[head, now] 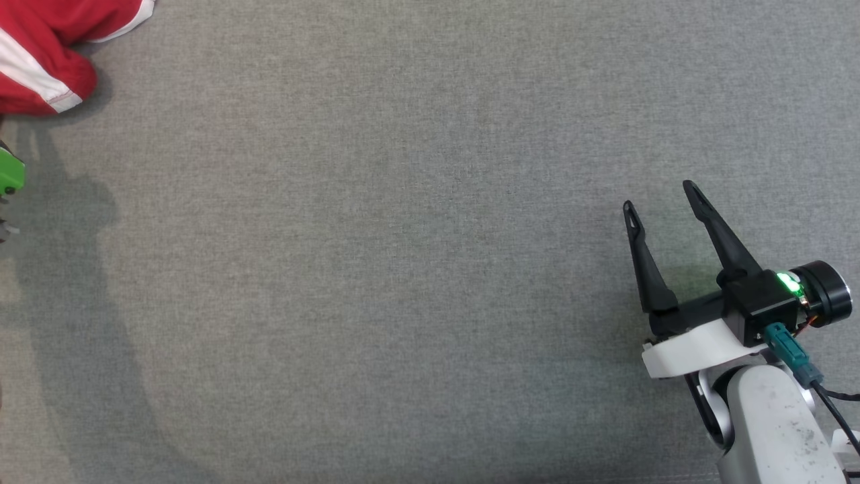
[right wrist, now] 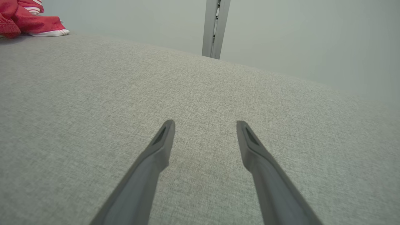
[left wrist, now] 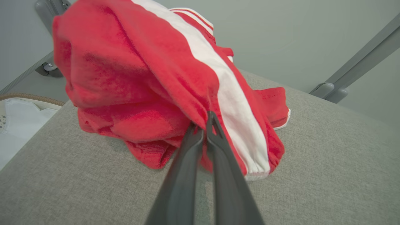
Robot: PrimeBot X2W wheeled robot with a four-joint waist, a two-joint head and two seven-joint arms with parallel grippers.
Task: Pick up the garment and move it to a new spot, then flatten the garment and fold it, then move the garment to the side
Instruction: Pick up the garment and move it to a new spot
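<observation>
The red garment [left wrist: 140,84] with white stripes is bunched up and partly lifted off the grey table. My left gripper [left wrist: 204,123] is shut on a fold of it beside a white stripe. From the head camera the garment [head: 47,54] sits in the top left corner, with a green part of the left arm [head: 10,171] at the left edge. My right gripper [head: 662,195] is open at the lower right, nothing between its fingers. In the right wrist view it [right wrist: 204,125] hovers over bare cloth, with the garment [right wrist: 28,20] far off at the top left.
The grey fabric table [head: 403,269] spans the head view. A white object with a tan rim [left wrist: 18,109] lies beyond the table's left edge. Grey frame posts [right wrist: 215,28] stand behind the far edge.
</observation>
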